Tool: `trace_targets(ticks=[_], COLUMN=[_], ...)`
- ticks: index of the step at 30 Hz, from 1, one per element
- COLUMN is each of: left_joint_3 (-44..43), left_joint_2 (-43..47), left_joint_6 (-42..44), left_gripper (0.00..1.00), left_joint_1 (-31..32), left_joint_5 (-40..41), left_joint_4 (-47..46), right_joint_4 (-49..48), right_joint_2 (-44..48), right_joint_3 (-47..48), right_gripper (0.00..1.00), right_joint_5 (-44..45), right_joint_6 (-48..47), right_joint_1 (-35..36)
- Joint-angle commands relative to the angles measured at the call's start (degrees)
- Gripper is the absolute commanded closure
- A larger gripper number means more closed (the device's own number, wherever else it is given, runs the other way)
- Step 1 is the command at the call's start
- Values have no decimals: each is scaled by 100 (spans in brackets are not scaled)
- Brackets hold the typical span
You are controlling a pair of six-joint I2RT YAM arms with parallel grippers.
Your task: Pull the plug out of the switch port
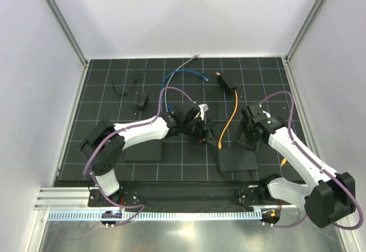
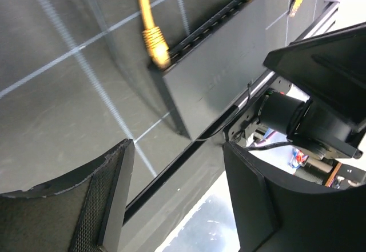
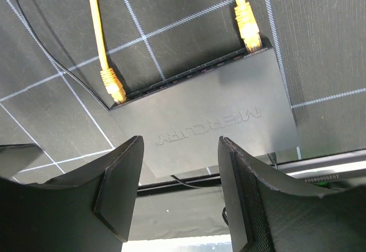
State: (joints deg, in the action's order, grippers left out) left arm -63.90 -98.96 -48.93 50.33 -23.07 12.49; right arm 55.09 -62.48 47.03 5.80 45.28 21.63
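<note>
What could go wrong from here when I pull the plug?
Left plug and right plug both sit in the switch: the wrong one could get pulled. Left fingers and right fingers hold nothing, so the unpinned switch may slide along with the pull.

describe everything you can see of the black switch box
The switch is a flat, matte black box, plastic by its look, with MERCURY lettering on top. It lies flat on the gridded mat, ports in a row along its far edge. A yellow plug sits in each end port. The right claw hangs open above its far edge.
</note>
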Motion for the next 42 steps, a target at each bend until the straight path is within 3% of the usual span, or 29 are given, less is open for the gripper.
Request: trace_targets(ticks=[1,7,13,20,23,27,34,42], left_joint_3=[-438,-712,-413,-307,-553,-712,-861,-1624], left_joint_2=[-255,-721,-537,-712,-870,-967,-1230,-1881], left_joint_6=[-55,-205,-170,-284,-188,-73,41,76], left_gripper=[33,42,50,59,59,59,41,41], left_joint_1=[144,285,487,575,566,505,215,188], left_joint_5=[-40,-110,171,276,373,479,1006,1383], left_joint_4=[-309,-413,-572,-573,-380,-177,464,728], right_joint_4=[37,-534,-701,-947,-1158,-1141,-948,-842], right_joint_2=[69,-317,-976,-1407,-1548,-1575,-1373,-1030], right_joint_3=[44,78,605,641,624,676,685,676], right_gripper=[39,39,41,42,43,43,43,43], right_joint_5=[-122,-745,-765,-1026,-1510,-1477,-1406,-1257], right_joint_6=[131,-465,-1151,-1284,-1459,-1478,-1531,-1487], right_joint_1=[-18,-18,-27,-290,-308,-308,-308,-308])
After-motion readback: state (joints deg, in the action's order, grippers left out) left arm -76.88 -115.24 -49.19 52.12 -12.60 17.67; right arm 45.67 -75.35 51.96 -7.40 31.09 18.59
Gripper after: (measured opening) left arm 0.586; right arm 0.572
